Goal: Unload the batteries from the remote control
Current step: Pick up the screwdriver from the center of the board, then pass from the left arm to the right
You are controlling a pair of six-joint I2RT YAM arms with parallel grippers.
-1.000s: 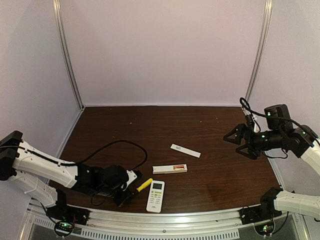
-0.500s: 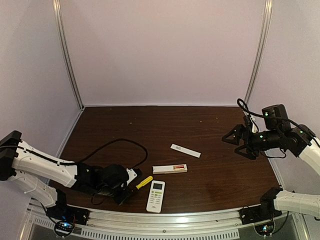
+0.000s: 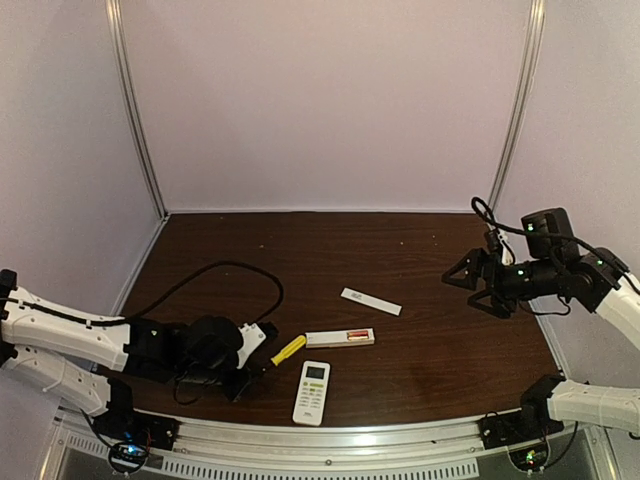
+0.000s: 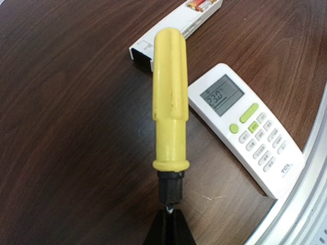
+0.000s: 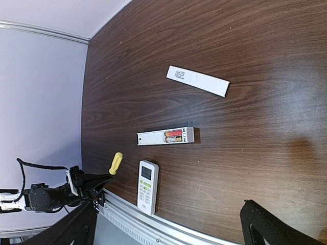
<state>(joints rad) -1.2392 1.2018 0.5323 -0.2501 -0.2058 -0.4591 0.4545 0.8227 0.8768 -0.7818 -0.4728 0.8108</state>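
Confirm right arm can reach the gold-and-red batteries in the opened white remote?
Probably yes. The right arm hangs over the table, jaws open and empty, and the gold-and-red cylindrical batteries lie exposed in the slim white remote control. The left arm's yellow-handled screwdriver is close by, though.

A yellow-handled screwdriver [image 4: 171,102] glows against the dark brown, wood-grained table [image 3: 300,260].
The open remote [image 5: 150,137] is white, its batteries [image 5: 173,135] gold-and-red; the second remote [image 4: 245,130], at its 7 o'clock, is white with lime-green buttons and a grey display; the cover [image 5: 197,80], at 1 o'clock, is white.
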